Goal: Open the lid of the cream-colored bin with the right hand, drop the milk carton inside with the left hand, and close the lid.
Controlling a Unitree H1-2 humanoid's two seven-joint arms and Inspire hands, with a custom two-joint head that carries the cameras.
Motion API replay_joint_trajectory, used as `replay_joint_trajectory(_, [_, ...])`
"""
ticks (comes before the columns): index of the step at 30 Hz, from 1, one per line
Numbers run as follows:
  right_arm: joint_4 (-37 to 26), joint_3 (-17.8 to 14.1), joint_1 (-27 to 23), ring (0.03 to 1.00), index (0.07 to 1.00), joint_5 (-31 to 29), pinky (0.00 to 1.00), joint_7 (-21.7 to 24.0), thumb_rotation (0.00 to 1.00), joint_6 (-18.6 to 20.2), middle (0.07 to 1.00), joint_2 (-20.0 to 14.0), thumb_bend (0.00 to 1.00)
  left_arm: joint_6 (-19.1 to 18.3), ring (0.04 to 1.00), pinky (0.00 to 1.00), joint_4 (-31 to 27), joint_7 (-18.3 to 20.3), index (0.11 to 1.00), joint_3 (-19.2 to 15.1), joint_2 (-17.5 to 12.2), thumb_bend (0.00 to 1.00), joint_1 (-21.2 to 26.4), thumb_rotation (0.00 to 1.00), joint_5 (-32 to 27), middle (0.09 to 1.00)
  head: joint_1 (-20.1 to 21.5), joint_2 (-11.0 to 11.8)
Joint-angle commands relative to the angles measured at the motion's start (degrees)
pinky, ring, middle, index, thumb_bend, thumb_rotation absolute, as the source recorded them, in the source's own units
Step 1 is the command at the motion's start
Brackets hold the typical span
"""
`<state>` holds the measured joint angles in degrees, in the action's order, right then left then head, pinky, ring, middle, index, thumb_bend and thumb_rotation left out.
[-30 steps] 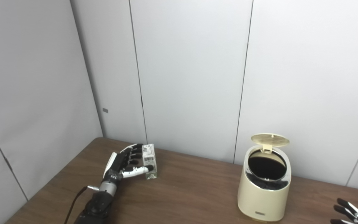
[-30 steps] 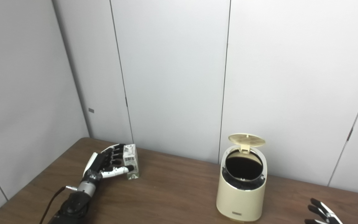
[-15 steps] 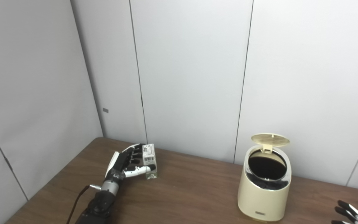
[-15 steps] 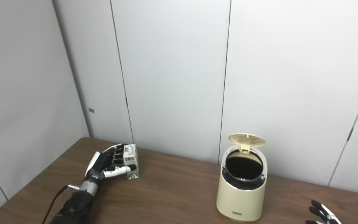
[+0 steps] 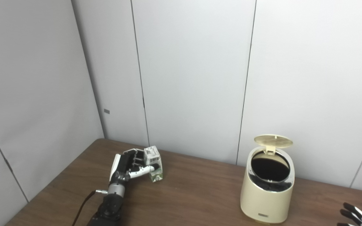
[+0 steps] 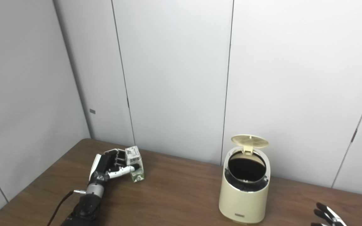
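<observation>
Milk carton (image 5: 153,164) newly twisted, upright, left robot hand (image 5: 127,165) gripping

wood-grain table (image 5: 200,194) — glossy plastic bin (image 5: 264,201), shiny metal rim.

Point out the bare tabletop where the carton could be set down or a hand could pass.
Widest bare table lies between the milk carton in the left hand and the cream-colored bin. Tighter: between bin and right hand.

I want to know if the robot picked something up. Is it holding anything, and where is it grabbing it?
The left hand is closed on the milk carton, fingers behind and thumb across its front. The right hand holds nothing.
</observation>
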<state>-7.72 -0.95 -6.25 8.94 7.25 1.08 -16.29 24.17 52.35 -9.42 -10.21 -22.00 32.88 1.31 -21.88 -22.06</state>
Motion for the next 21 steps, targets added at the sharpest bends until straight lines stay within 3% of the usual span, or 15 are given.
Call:
replay_joint_trajectory(1, [-2.47, -0.7, -0.86, 0.764, 0.894, -0.28, 0.54, -0.15, 0.47, -0.6, 0.874, -0.88, 0.9, 2.71, 0.504, 0.43, -0.27, -1.68, 0.493, -0.63, -1.02, 0.51, 3.79, 0.06, -0.44, 0.557, -0.13, 0.07])
replay_joint_trajectory(5, [-2.76, -0.68, -0.7, 0.759, 0.887, 0.1, 0.53, -0.35, 0.48, -0.06, 0.868, -0.91, 0.91, 2.74, 0.477, 0.4, -0.49, -3.45, 0.501, 0.09, -0.63, 0.52, 3.82, 0.01, 0.78, 0.485, 0.03, -0.07])
replay_joint_trajectory(10, [-2.86, -0.53, -0.56, 0.748, 0.881, 0.49, 0.53, -0.68, 0.49, -0.27, 0.863, -0.51, 0.9, 2.72, 0.454, 0.38, -3.09, -5.04, 0.5, 0.9, 0.11, 0.52, 3.0, 0.0, 1.85, 0.471, 0.76, -0.05])
replay_joint_trajectory(21, [-1.07, -0.31, -1.3, 0.777, 0.899, 0.69, 0.59, -1.3, 0.44, -1.48, 0.884, 0.36, 0.86, 0.28, 0.431, 0.36, -19.73, -4.12, 0.502, 0.23, 2.8, 0.52, -1.88, 0.0, 2.25, 0.472, 2.26, -0.2])
